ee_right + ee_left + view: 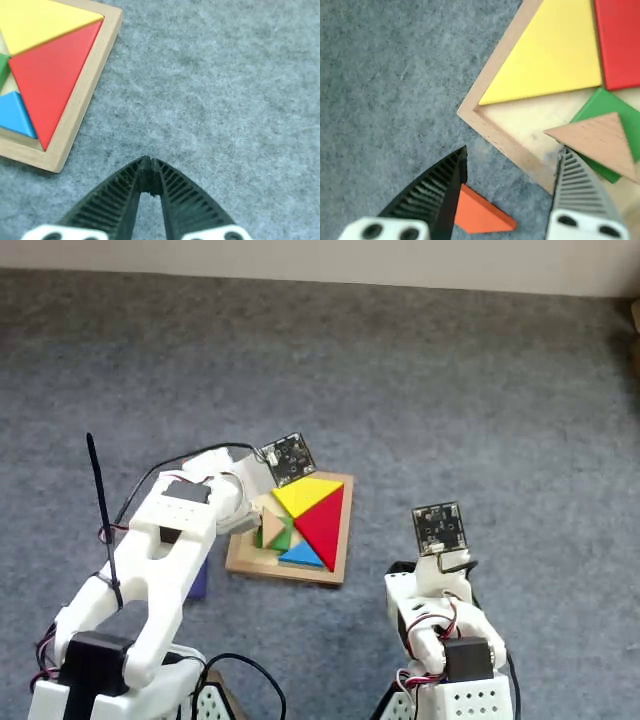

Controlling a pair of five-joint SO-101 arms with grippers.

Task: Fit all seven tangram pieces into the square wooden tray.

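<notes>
Square wooden tray (300, 573) sits on the grey carpet (450, 390), roughly between the two arms and closer to the left one. Inside it so far: a big yellow triangle (300, 495) up at the far side, a big red triangle (322, 525) along the right rim, a small blue triangle (300, 555) at the near edge, and a green piece (605, 107) with a plain wood triangle (600, 140) lying tilted on top of it, not seated flat.

Left gripper (512, 151) is spread wide and hanging right over the tray's left corner, so the rim runs between its fingers. The black finger is outside over the carpet, and the grey one is over the inside, just beside the wood triangle. Can't tell if it's actually touching. Nothing is held.

An orange triangle (480, 215) lies on the carpet outside the tray, partly tucked under the black finger. A purple piece (198, 580) is also out on the carpet, beside the left arm and half hidden by it.

Right gripper (150, 167) is pinched closed on nothing, low over bare carpet off the tray's right side, clear of the rim.
</notes>
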